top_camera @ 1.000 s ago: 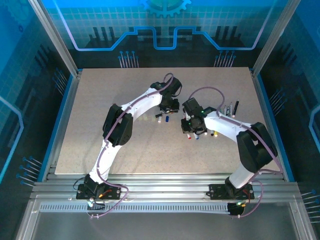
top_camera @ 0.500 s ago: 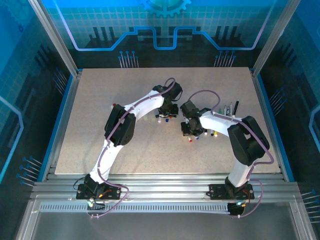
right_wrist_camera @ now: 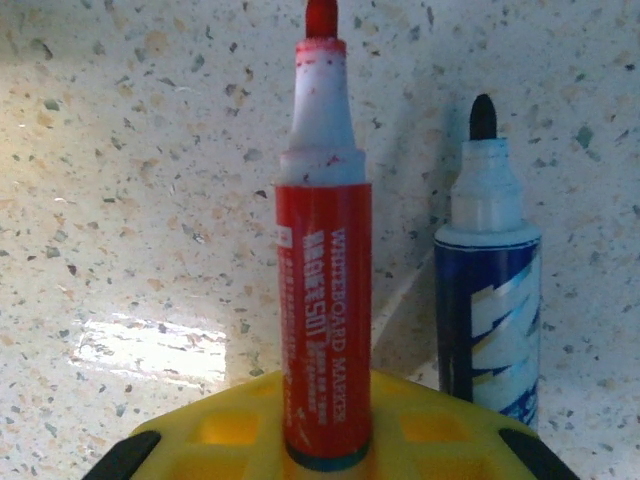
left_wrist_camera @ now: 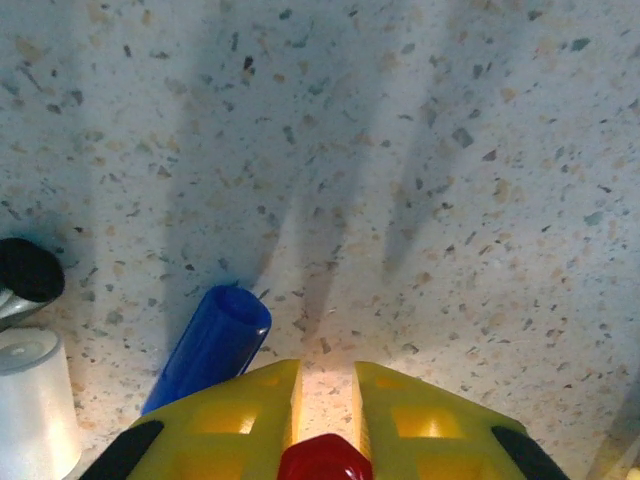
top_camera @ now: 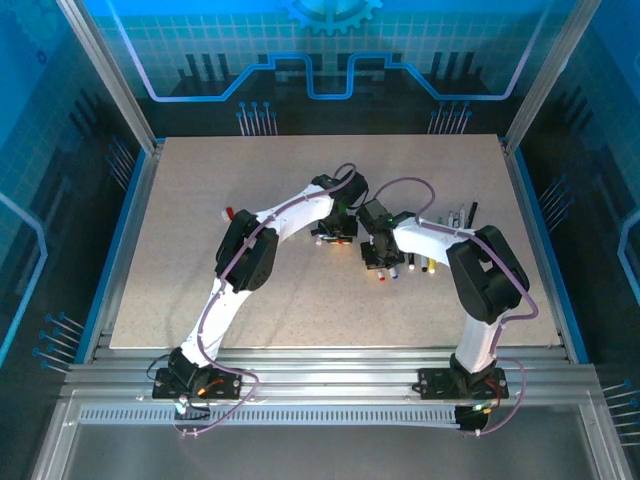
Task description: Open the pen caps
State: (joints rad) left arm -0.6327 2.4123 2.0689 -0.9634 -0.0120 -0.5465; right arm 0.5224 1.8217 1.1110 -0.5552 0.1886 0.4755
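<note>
In the left wrist view my left gripper [left_wrist_camera: 325, 372] has its yellow fingers [left_wrist_camera: 235, 405] nearly together, shut on a red pen cap [left_wrist_camera: 325, 460] deep between them. A loose blue pen cap [left_wrist_camera: 210, 345] lies on the table just left of the fingers. In the right wrist view my right gripper [right_wrist_camera: 325, 390] is shut on the rear end of an uncapped red pen [right_wrist_camera: 322, 300], tip pointing away. An uncapped blue pen [right_wrist_camera: 488, 300] lies beside it on the right. From above, both grippers [top_camera: 336, 230] [top_camera: 380, 260] hang close together over mid-table.
A white cylinder [left_wrist_camera: 32, 405] and a black rounded part [left_wrist_camera: 25, 270] sit at the left edge of the left wrist view. More pens [top_camera: 420, 266] lie right of the right gripper, others [top_camera: 460, 215] near the table's right edge. A red piece [top_camera: 228, 212] lies by the left arm's elbow.
The left gripper has come a little nearer. The right arm has folded its elbow back, and its gripper has hardly shifted sideways.
</note>
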